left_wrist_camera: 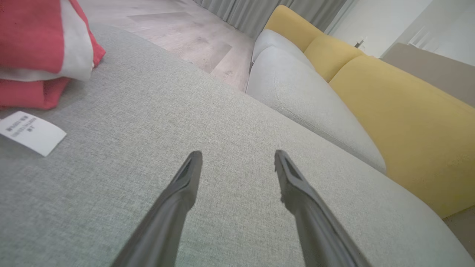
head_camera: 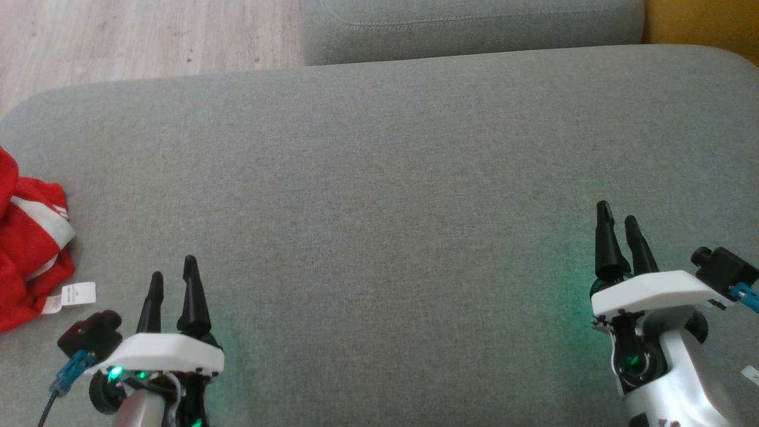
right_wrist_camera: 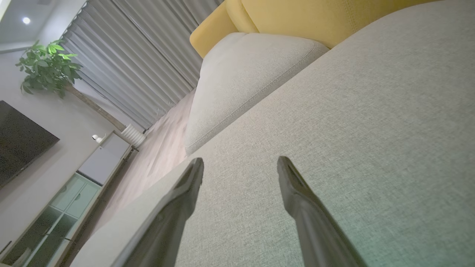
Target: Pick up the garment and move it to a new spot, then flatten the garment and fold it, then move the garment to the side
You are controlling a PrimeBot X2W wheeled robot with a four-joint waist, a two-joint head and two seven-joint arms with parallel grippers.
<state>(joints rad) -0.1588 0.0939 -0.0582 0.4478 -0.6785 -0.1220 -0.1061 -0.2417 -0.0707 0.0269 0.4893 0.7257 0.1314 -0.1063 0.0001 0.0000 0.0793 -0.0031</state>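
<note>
The garment (head_camera: 26, 249) is red with white bands and lies bunched at the left edge of the grey sofa seat (head_camera: 379, 178), a white label (head_camera: 77, 295) sticking out of it. It fills the upper left corner of the left wrist view, garment (left_wrist_camera: 37, 48), with its label (left_wrist_camera: 31, 132) flat on the cushion. My left gripper (head_camera: 174, 268) (left_wrist_camera: 237, 157) hovers open just right of the garment, nothing between its fingers. Far to the right, my right gripper (head_camera: 616, 212) (right_wrist_camera: 241, 163) is open and empty over bare cushion.
A second grey cushion (head_camera: 468, 26) lies beyond the seat, with yellow upholstery (head_camera: 702, 21) at the far right. Wooden floor (head_camera: 148, 35) shows past the seat's far left edge. Curtains, a plant and a cabinet appear in the right wrist view.
</note>
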